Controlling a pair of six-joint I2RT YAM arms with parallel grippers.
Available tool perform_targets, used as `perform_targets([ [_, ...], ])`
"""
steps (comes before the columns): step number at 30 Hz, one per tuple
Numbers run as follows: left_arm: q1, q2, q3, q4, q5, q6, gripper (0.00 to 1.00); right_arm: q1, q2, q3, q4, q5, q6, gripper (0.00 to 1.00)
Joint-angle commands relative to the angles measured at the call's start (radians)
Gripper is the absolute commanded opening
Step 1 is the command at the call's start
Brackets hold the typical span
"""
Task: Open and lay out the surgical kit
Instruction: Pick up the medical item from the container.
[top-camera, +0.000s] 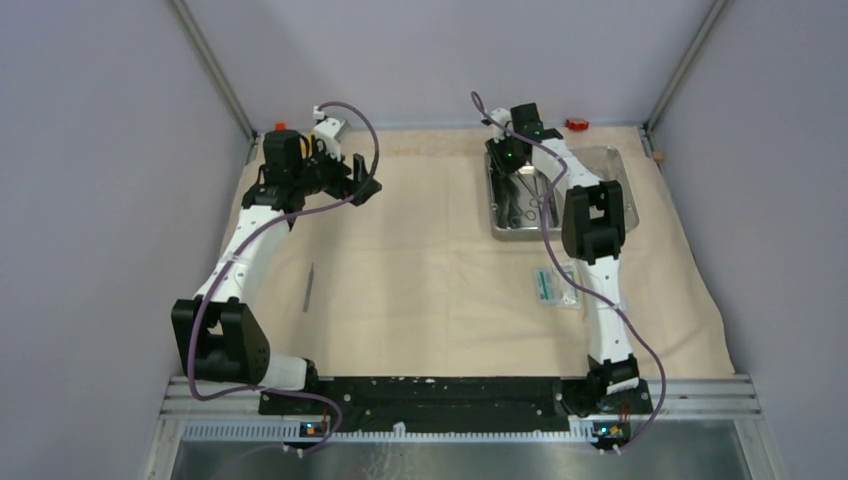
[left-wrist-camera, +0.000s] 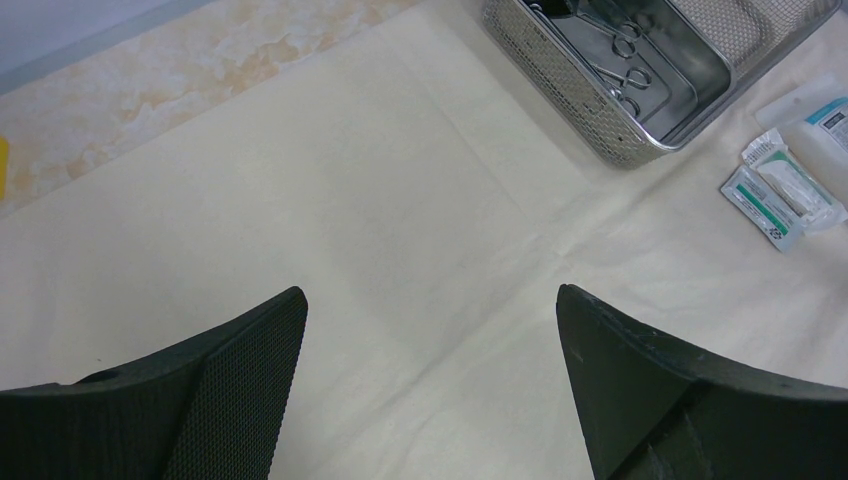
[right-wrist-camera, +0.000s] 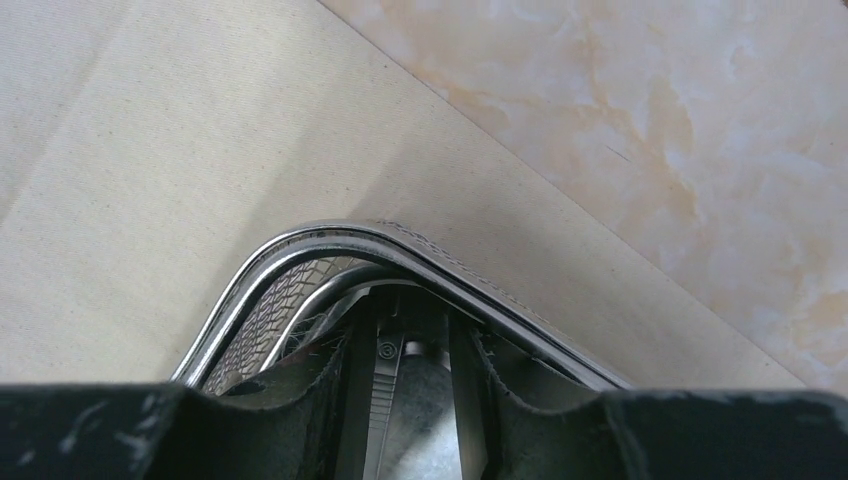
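At the top right of my overhead view, a small red block (top-camera: 576, 124) lies close to the back wall (top-camera: 430, 50). In my left wrist view, a sliver of a yellow block (left-wrist-camera: 3, 165) shows at the left edge, on the bare marbled surface (left-wrist-camera: 200, 80). A ribbed metal rail (top-camera: 690, 395) runs along the bottom of the overhead view.

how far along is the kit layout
Done: cloth wrap spread flat, packets and one thin instrument laid on it. In hand: right gripper is down in the steel tray, fingers either side of a tool. To do: ring-handled instruments in the tray need laying out; left gripper hangs open, empty.
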Motion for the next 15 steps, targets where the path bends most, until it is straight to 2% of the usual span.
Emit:
perform_targets([
  [1,-0.004,0.004,-0.006,0.05,0.006,-0.001,0.99,0.014,0.031,0.037,0.005,0.018,-0.006,0.32],
  [6,-0.004,0.003,-0.009,0.052,0.007,0.001,0.99,0.014,0.038,0.034,-0.005,0.04,-0.013,0.26],
  [15,-0.004,0.004,-0.007,0.053,0.009,0.007,0.99,0.003,0.036,0.061,-0.029,0.06,-0.01,0.1],
])
